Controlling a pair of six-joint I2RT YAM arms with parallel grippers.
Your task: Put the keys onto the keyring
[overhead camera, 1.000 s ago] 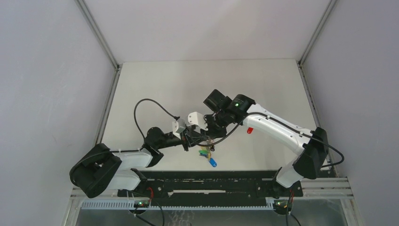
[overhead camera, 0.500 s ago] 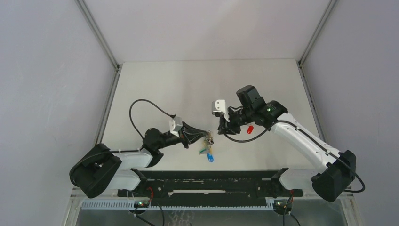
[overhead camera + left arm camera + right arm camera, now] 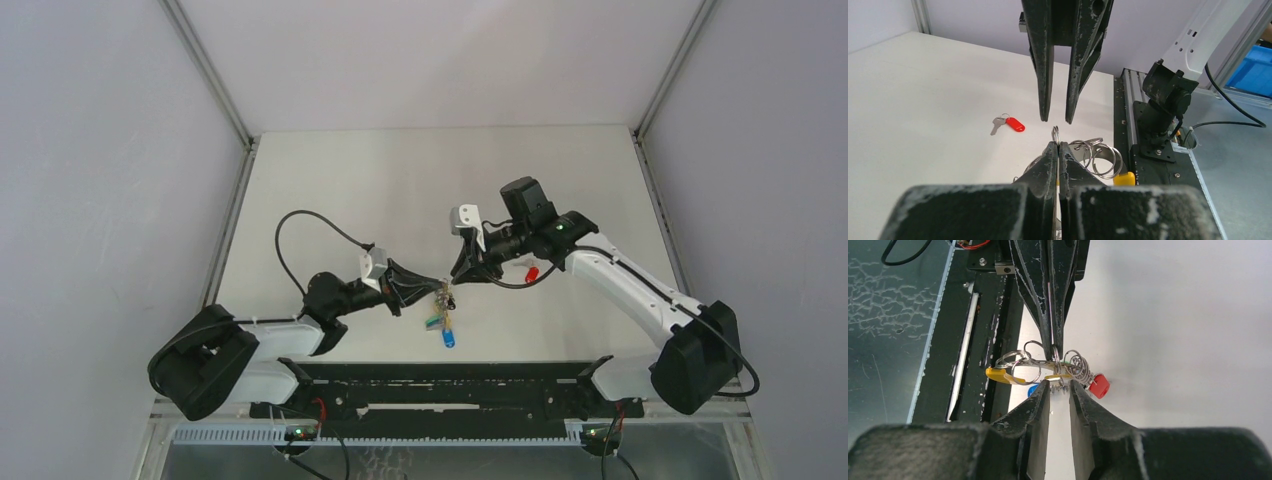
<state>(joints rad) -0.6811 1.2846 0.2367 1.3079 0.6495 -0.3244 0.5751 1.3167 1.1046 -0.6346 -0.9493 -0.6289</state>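
My left gripper [image 3: 432, 291] is shut on the keyring [image 3: 441, 298], a bunch of grey metal rings held above the table. A blue-headed key [image 3: 448, 338] hangs below it. In the left wrist view my left gripper [image 3: 1057, 145] pinches one ring [image 3: 1055, 134] edge-on, with more rings [image 3: 1099, 156] and a yellow head [image 3: 1124, 178] beside it. My right gripper [image 3: 462, 270] is open and empty, its tips just short of the bunch [image 3: 1048, 362]. It also shows in its own wrist view [image 3: 1060, 386]. A loose red-headed key [image 3: 531, 273] lies on the table.
The black rail [image 3: 450, 378] with the arm bases runs along the table's near edge. A black cable [image 3: 300, 230] loops over the left arm. The red-headed key [image 3: 1012, 123] lies to the right of my right gripper's fingers [image 3: 1043, 75].
My right gripper pulled away from the keyring to the right, then came back left until its tips almost reach the bunch. My left gripper rose slightly, still holding the ring.
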